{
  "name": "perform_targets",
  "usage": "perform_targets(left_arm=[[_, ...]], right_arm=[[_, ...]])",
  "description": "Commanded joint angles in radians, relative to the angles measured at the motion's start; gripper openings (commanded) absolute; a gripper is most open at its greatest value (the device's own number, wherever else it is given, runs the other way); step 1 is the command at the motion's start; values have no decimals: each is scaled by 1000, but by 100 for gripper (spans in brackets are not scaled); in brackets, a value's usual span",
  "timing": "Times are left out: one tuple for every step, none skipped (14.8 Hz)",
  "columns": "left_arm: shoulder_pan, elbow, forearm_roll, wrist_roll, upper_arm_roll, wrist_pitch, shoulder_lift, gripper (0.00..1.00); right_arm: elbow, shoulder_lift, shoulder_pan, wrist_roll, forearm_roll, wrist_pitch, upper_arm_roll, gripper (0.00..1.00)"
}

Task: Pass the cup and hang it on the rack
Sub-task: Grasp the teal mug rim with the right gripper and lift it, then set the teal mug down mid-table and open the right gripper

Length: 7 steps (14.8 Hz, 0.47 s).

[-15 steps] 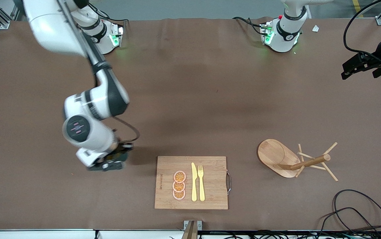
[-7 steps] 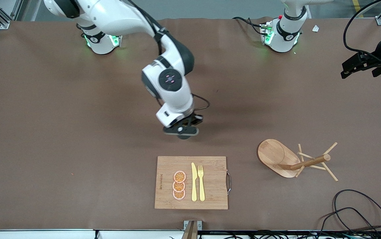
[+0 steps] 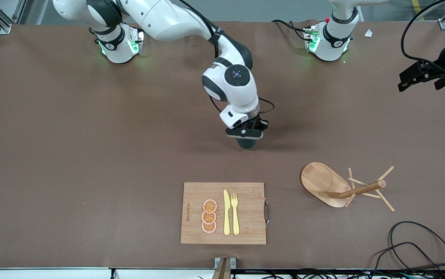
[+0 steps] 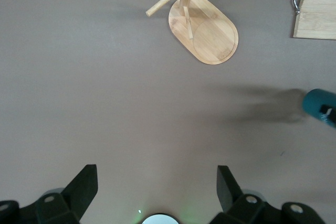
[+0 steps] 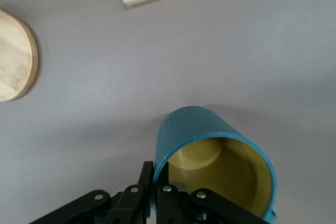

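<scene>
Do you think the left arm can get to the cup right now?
Probably yes. The left gripper waits open at its end of the table, with bare table between it and the cup. The right gripper holds the cup by its rim.

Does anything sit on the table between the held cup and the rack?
Nothing visible: the right gripper holds the dark teal mug, and only bare brown table lies toward the light wooden mug tree.
</scene>
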Motion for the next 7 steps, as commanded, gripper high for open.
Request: perform_targets(left_arm=[[4, 11, 5, 11, -1, -9, 2, 100], [4, 14, 5, 16, 0, -9, 0, 100], [7, 17, 5, 19, 3, -9, -1, 100], [10, 15, 5, 22, 11, -10, -3, 100], [13, 15, 4, 27, 13, -10, -1, 100], [13, 15, 5, 25, 13, -10, -1, 100], [13, 15, 5, 25, 13, -10, -1, 100]], right_arm=[[35, 43, 23, 29, 2, 4, -11, 13], [35, 50, 26, 29, -1, 5, -13, 14], [37, 50, 26, 26, -1, 8, -14, 15], [37, 47, 20, 23, -1, 2, -14, 18], [37, 37, 9, 18, 1, -12, -14, 23], [40, 23, -6, 15, 4, -50, -14, 31], [51, 12, -30, 13, 7, -97, -10, 42]])
